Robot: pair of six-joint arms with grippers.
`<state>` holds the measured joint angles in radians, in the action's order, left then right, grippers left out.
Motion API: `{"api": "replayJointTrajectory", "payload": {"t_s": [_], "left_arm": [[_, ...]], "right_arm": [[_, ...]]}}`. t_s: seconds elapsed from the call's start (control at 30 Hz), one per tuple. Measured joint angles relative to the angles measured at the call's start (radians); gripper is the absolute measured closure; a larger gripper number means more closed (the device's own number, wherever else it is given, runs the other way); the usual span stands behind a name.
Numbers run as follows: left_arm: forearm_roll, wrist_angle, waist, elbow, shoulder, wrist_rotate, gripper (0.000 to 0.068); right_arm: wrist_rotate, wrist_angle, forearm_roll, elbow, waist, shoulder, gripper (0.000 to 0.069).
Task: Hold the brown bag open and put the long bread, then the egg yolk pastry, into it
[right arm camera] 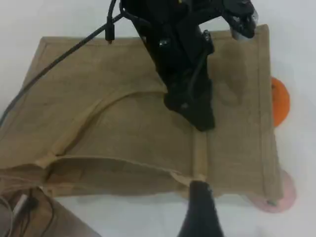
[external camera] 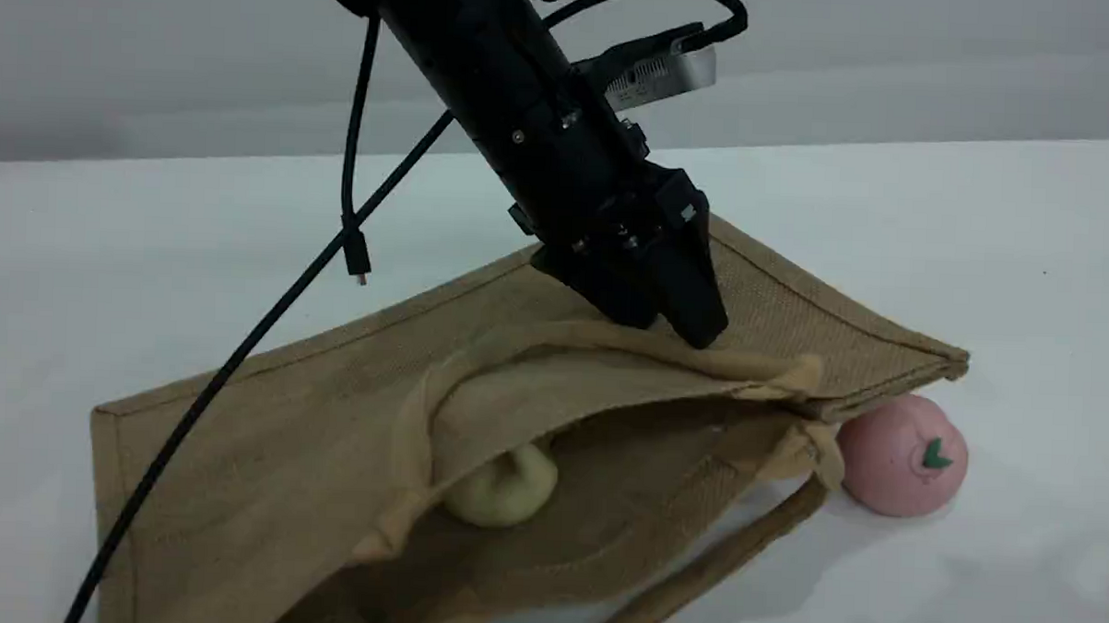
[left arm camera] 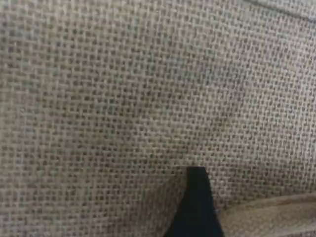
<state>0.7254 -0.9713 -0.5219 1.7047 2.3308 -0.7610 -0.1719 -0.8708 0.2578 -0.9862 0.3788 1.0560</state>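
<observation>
The brown bag (external camera: 310,432) lies on its side with its mouth gaping toward the camera. My left gripper (external camera: 678,330) presses down at the raised upper rim, shut on the beige upper handle (external camera: 535,338). In the left wrist view its fingertip (left arm camera: 197,197) rests against the weave. Inside the mouth lies the cream egg yolk pastry (external camera: 502,496). The long bread is out of view. In the right wrist view my right gripper (right arm camera: 200,212) hovers above the bag (right arm camera: 123,128), apart from it, showing one fingertip only.
A pink ball with a green leaf mark (external camera: 902,457) touches the bag's right corner. An orange piece (right arm camera: 279,101) peeks from behind the bag's far side. The lower handle (external camera: 721,557) trails on the table, and a black cable (external camera: 240,347) crosses the bag's left part.
</observation>
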Motion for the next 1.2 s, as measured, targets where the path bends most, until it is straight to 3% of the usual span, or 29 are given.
{"api": "replayJointTrajectory", "payload": {"t_s": [0.5,0.7,0.8,1.0,1.2], "left_arm": [[0.009,0.037,-0.009,0.002,-0.015,-0.018,0.0151],[-0.028,-0.048,-0.008,0.003,-0.124,-0.018,0.0151],[-0.096,-0.072,-0.008,0.003,-0.197,0.000,0.0151],[-0.304,-0.132,-0.008,0.003,-0.385,0.136,0.0162],[-0.537,-0.256,-0.010,-0.001,-0.568,0.318,0.0176]], "right_arm": [[0.011,-0.007,0.000,0.000,0.000,0.000,0.0232],[0.011,-0.036,0.000,-0.003,0.000,0.000,0.0232],[0.014,-0.104,-0.015,-0.032,0.000,-0.008,0.0232],[0.117,-0.316,-0.157,-0.046,0.000,-0.088,0.0232],[0.254,-0.352,-0.294,-0.039,0.000,-0.243,0.0232]]}}
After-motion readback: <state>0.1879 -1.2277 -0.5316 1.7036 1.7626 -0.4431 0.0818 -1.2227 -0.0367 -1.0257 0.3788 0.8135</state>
